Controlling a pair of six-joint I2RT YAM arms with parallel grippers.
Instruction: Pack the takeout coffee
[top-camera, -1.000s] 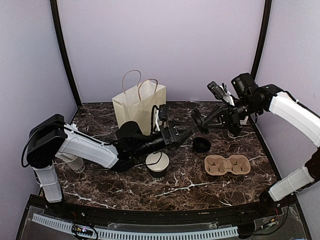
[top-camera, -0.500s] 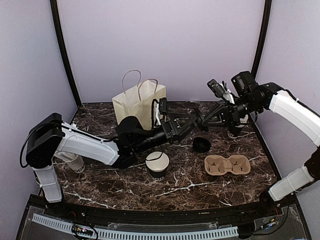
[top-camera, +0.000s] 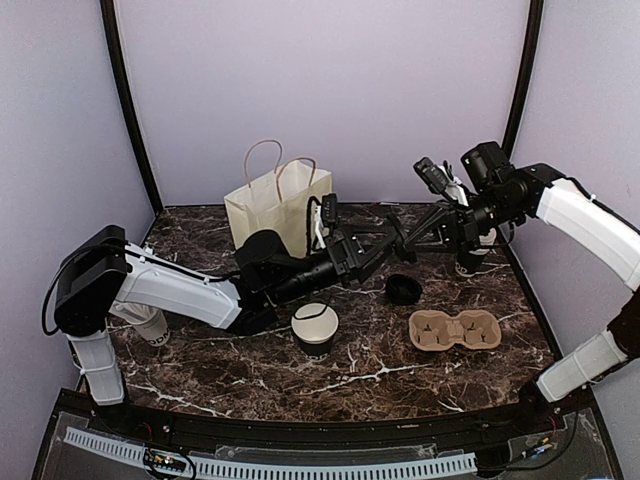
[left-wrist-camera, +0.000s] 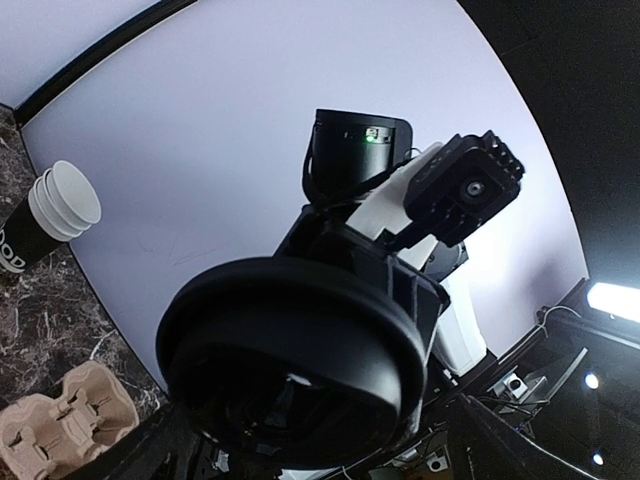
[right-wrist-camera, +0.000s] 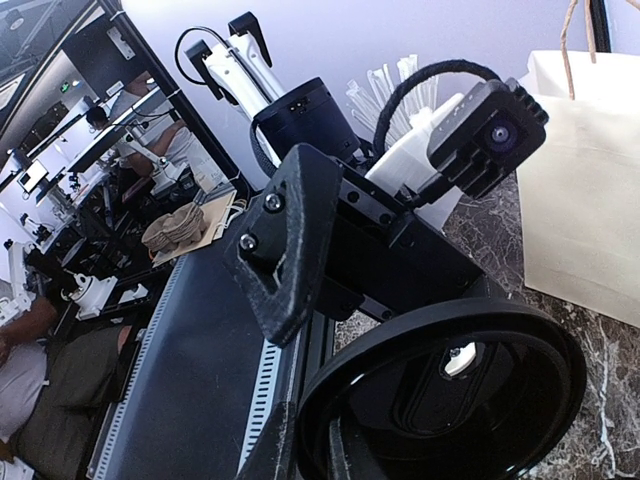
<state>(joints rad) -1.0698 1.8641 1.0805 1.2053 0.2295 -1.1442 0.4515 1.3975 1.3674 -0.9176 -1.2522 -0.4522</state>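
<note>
- A dark marble-patterned table (top-camera: 400, 375) is sitting between pale lavender walls, with a cream handled paper bag (top-camera: 278, 210) standing at its back.
- The right gripper (top-camera: 403, 240) is clamping a round black plastic lid (left-wrist-camera: 290, 360), holding it in the air over the table's middle.
- The left gripper (top-camera: 380, 246) is facing that lid, its jaws spread wider than the rim.
- A second black lid (top-camera: 403, 290) is lying on the table beneath the held one.
- An open paper cup (top-camera: 315, 328), white inside and dark outside, is standing left of the tan moulded-pulp two-hole tray (top-camera: 455, 330), well apart from it.
</note>
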